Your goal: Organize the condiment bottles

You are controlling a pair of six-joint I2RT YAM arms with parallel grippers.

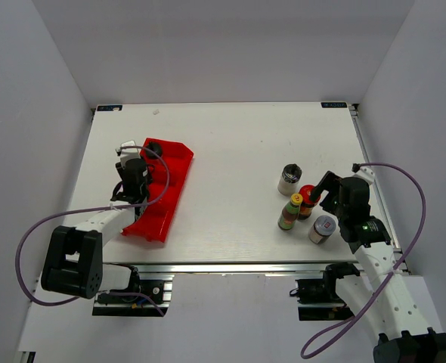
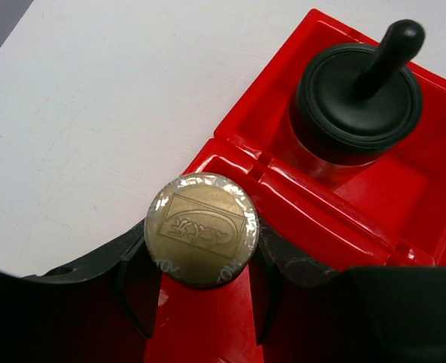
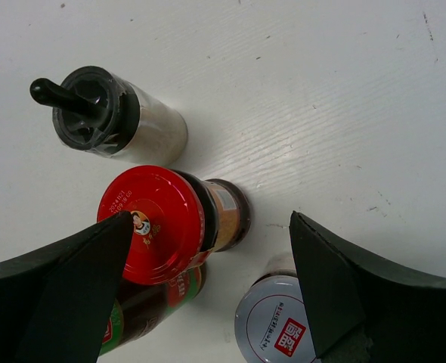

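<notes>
My left gripper (image 2: 202, 246) is shut on a bottle with a brownish-gold cap (image 2: 202, 227), one finger on each side of it, over the red tray (image 2: 336, 227). In the top view this gripper (image 1: 132, 178) is at the tray's (image 1: 162, 198) far half. A black-capped shaker with a spout (image 2: 357, 98) stands in the tray's end compartment (image 1: 153, 147). My right gripper (image 3: 208, 257) is open and empty above the red-capped jar (image 3: 151, 223), its left finger overlapping the cap's edge. Around it stand a black-capped shaker (image 3: 106, 115), a green-labelled bottle (image 3: 144, 302) with a yellow cap (image 1: 295, 200), and a white-capped jar (image 3: 276, 327).
The four bottles on the right stand close together (image 1: 308, 198), near the table's front right corner. The tray lies at an angle at the left, its near compartments under my left arm. The left arm's cable (image 1: 161, 170) loops over the tray.
</notes>
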